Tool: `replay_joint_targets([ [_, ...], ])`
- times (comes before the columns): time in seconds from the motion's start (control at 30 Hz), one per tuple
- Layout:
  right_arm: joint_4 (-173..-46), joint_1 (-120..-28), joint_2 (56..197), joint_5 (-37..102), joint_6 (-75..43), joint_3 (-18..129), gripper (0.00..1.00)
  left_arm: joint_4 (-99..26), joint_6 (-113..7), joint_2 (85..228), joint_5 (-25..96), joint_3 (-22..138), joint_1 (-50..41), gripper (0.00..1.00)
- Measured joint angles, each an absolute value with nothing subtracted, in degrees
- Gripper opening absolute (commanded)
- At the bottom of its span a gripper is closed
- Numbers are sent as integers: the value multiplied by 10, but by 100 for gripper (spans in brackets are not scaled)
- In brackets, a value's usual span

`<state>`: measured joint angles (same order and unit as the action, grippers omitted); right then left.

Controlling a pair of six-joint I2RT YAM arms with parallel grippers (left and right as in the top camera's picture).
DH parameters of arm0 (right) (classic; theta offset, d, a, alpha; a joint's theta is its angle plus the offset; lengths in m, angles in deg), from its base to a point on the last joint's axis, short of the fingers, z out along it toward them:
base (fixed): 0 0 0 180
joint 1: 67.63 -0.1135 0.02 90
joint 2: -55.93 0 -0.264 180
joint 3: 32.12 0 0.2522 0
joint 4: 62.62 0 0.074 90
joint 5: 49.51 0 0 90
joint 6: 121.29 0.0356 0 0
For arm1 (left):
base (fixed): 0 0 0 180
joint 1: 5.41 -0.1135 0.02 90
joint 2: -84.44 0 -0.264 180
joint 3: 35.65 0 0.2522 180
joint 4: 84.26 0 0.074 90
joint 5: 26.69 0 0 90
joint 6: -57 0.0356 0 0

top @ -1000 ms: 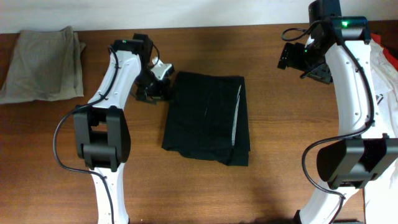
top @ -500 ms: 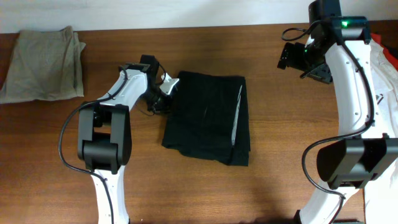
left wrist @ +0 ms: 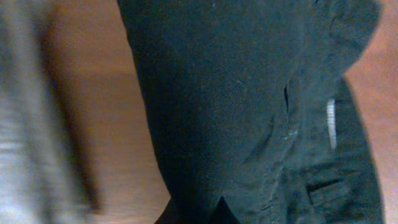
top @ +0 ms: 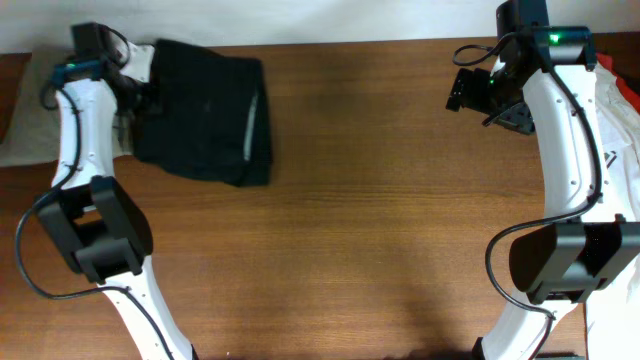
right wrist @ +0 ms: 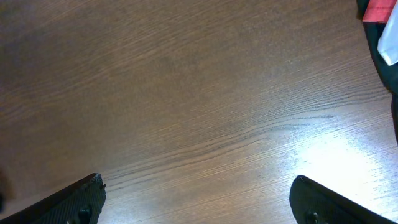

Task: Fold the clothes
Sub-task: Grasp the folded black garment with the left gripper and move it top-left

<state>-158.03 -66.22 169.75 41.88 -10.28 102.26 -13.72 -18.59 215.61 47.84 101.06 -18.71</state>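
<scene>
The folded black garment [top: 205, 110] with its pale grey stripe [top: 250, 125] lies at the back left of the table. It lies beside the khaki-beige garment [top: 28, 125]. My left gripper [top: 140, 100] is shut on the black garment's left edge. In the left wrist view the black garment [left wrist: 236, 106] fills the frame, and the left gripper [left wrist: 199, 214] pinches the cloth at the bottom edge. The khaki garment [left wrist: 25, 124] is a blur at the left. My right gripper [top: 500, 105] hangs open over bare wood at the back right, its fingertips [right wrist: 81, 199] wide apart.
The white garment with red trim [top: 620, 140] lies at the table's right edge under the right arm, and its corner [right wrist: 376, 9] shows in the right wrist view. The wooden table [top: 380, 220] stretches between the two arms.
My left gripper shut on the black garment's left edge and dragged it from the table's middle to the back left, beside the khaki garment. The right arm has not moved.
</scene>
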Motion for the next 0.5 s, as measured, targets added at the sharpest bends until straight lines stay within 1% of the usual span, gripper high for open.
replay_joint_targets([
  [0.13, -1580, -662, 1697, 419, -103, 1023, 99, -148, -167, 2156, 521, 1064, -229, 1],
  [0.27, -1581, -662, 1697, 419, -103, 1023, 99, -216, -145, 2158, 575, 1065, -275, 1],
  [0.5, -1580, -662, 1697, 419, -103, 1023, 99, -300, -98, 2161, 587, 1065, -314, 1],
])
